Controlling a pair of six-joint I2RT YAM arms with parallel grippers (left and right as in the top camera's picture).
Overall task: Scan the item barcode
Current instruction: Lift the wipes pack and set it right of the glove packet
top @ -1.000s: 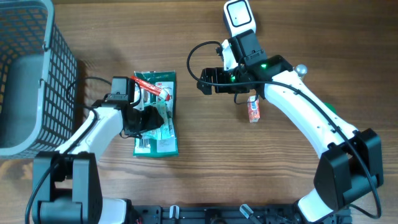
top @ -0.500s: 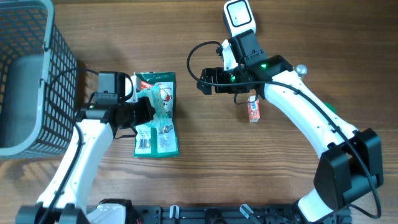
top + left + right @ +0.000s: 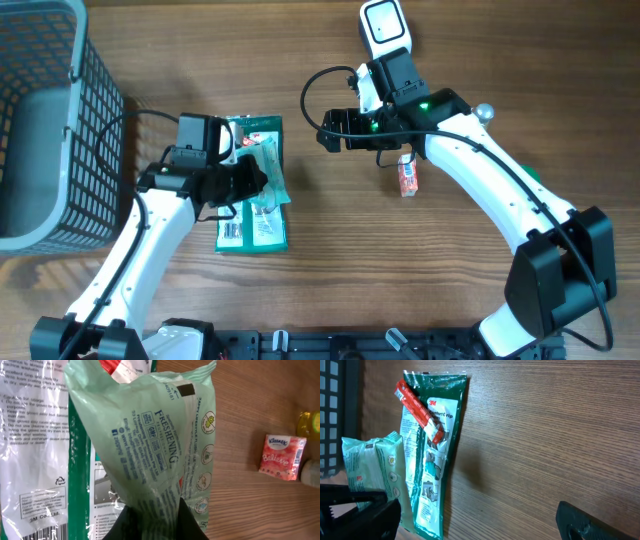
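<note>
My left gripper [image 3: 248,182] [image 3: 155,510] is shut on one end of a pale green wipes packet [image 3: 268,168] [image 3: 150,435] [image 3: 372,465]. The packet stands raised, its printed back toward the left wrist camera. Under and beside it a dark green 3M gloves pack [image 3: 252,230] [image 3: 30,460] [image 3: 435,460] lies flat on the table, with a barcode at its lower edge and a red stick packet [image 3: 417,410] on top. My right gripper [image 3: 333,130] [image 3: 477,525] hangs open over bare wood to the right of both packs, with nothing between its fingers.
A white scanner-like device [image 3: 385,25] stands at the back of the table. A pink Kleenex pack [image 3: 407,178] [image 3: 281,456] lies under the right arm. A grey wire basket [image 3: 40,120] fills the far left. The tabletop is brown wood.
The left gripper closed on the wipes packet and raised it off the gloves pack, swinging a little left and then back right. The right arm has not moved.
</note>
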